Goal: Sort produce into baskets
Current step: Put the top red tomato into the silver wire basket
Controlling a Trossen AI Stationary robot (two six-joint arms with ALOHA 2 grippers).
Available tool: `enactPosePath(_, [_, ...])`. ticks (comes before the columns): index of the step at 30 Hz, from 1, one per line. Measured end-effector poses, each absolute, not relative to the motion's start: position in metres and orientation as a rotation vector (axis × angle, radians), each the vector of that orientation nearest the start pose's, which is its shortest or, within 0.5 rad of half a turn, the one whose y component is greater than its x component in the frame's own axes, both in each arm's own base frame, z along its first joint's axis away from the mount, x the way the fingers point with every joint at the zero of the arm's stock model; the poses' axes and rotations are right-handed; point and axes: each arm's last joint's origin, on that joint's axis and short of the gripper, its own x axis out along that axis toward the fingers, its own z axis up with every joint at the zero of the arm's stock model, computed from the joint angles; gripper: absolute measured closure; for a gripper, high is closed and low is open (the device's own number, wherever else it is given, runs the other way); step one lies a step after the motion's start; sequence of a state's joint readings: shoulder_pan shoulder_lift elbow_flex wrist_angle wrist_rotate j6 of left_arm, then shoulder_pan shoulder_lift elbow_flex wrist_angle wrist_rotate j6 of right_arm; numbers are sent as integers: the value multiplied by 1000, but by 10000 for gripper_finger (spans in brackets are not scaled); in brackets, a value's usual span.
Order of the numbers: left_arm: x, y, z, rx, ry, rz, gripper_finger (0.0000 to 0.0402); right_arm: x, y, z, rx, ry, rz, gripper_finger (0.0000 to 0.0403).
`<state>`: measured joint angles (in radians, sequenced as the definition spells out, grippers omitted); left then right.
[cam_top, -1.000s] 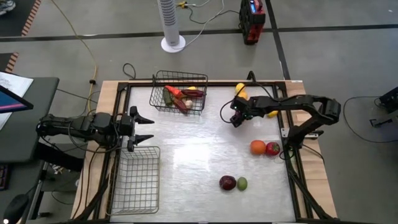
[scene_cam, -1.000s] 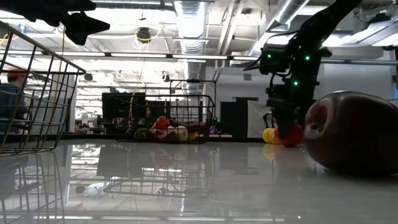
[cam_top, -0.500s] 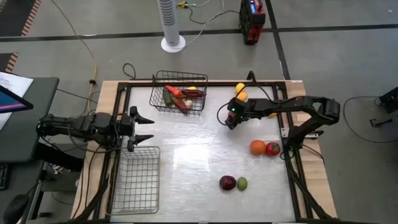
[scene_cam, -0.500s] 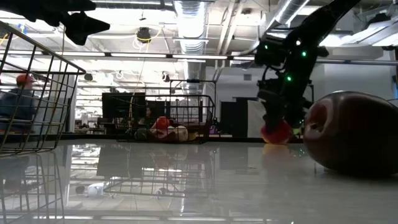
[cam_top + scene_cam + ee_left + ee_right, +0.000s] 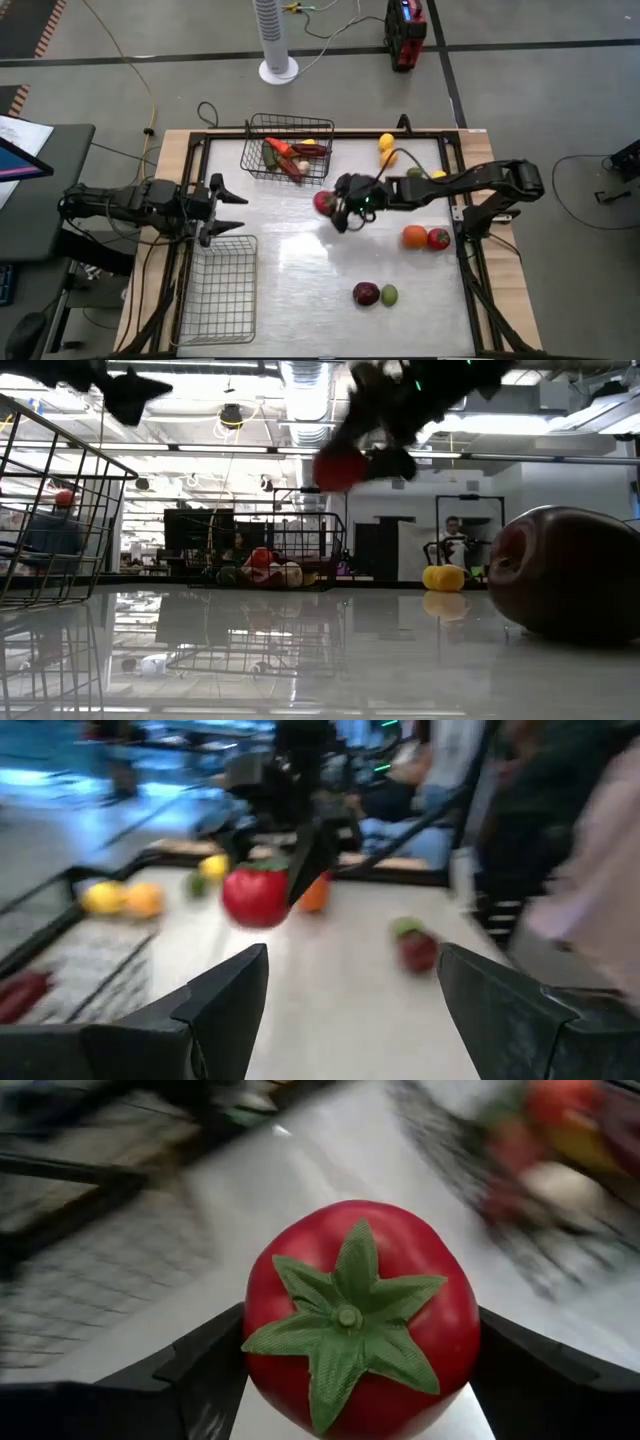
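The right gripper is clamped on a red tomato, holding it above the table just beside the far basket that already holds produce. The left gripper waits with its jaws apart near the empty near basket.

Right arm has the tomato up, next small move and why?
Probably carry on toward the empty near basket: the right end effector holds the tomato above the table just short of the far basket's near corner, and that basket already holds produce. The left end effector waits open by the empty basket.
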<state>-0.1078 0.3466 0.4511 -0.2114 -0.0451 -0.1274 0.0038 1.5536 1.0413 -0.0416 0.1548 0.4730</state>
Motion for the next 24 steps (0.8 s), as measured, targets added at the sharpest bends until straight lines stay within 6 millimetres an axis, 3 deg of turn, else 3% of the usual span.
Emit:
enactPosePath(15, [92,-15,307,-130,4,-289,123,476,116,265,188,401,68,54])
enactPosePath(24, [84,-14,332,-92,-124,-299,123,525,136,257,129,364,97,53])
